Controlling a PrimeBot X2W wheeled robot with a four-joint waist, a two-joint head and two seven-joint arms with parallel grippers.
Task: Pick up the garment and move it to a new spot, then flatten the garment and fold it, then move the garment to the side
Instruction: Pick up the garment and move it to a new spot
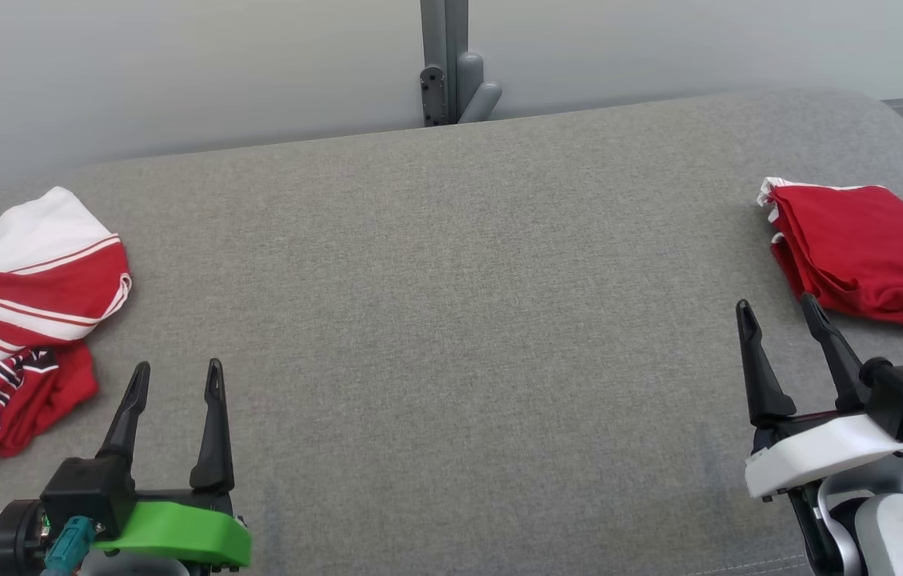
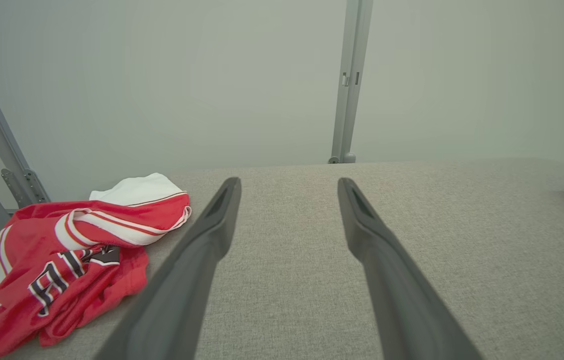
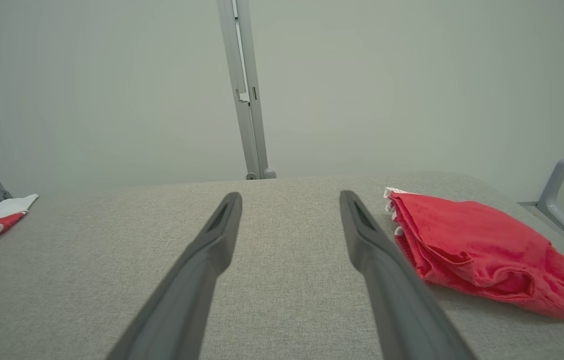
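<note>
1. Work surface: I see a grey cloth-covered table (image 1: 451, 320) that spans the head view. Behind it is a pale wall (image 1: 179, 64), with a grey metal post (image 1: 445, 56) standing at the middle of the table's far edge.
2. Left gripper (image 1: 179, 366): it is at the lower left of the head view. Its jaws are spread wide with nothing between them. In the left wrist view, its two dark fingers (image 2: 202, 260) frame bare grey cloth.
3. Right gripper (image 1: 776, 302): it is at the lower right of the head view. Its jaws are also spread wide and hold nothing. Its fingers point up the view and lean slightly to the left.
4. Garment to handle: a red and white jersey (image 1: 27, 320) lies crumpled at the left edge of the table.
   - A white sleeve or panel sits at its far end.
   - Dark letters with white outlines show on a fold near its front.
   - It lies just to the left of the left gripper. I see no contact between them.
5. Second garment: a plain red shirt (image 1: 867, 248) lies in a loose folded bundle at the right edge of the table. A little white trim shows at its far-left corner. The right gripper's outer fingertip is near the bundle's front edge. From the right wrist view, I read the two as apart.
6. Spacing: the two garments lie well apart, with open table between them.
</note>
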